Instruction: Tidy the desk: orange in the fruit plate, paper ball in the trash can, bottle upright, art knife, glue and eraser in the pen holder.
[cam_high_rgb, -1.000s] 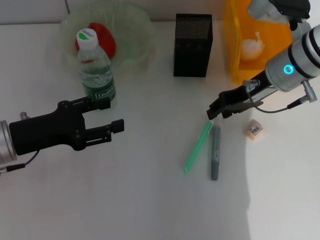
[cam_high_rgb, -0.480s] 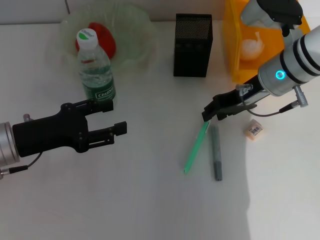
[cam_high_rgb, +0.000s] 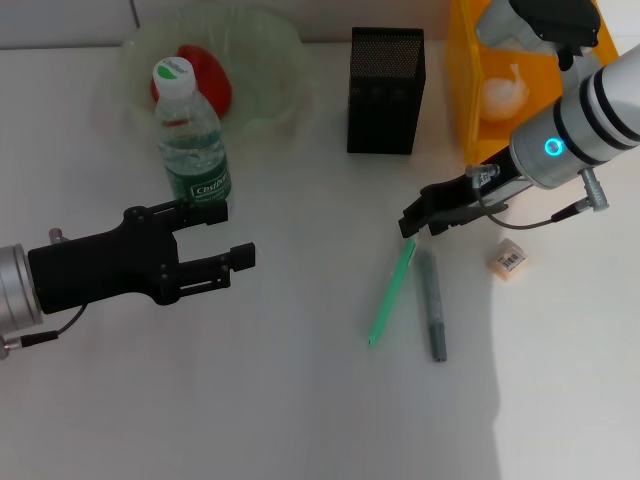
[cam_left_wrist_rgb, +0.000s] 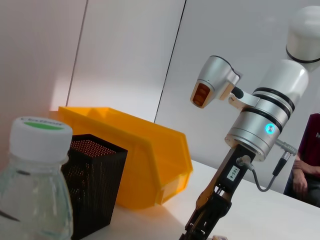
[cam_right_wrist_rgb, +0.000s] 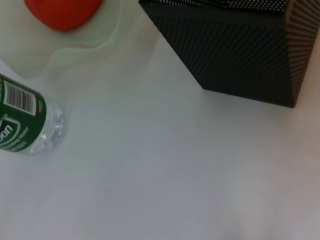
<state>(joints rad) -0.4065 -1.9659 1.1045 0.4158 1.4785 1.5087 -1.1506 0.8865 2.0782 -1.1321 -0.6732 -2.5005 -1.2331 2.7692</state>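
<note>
Art knife (green) flat mid-tabletop, beside grey glue stick | right gripper just over knife's far tip, fingers: cannot tell | eraser near right edge | left gripper wide open, empty, just in front of upright bottle | orange in fruit plate, far-left

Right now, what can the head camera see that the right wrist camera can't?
Only the head view shows the eraser, the green pen and grey pen, the trash can holding the paper ball, and both the left gripper and right gripper. The right wrist view shows nothing extra. Both show the orange, bottle and pen holder.
</note>
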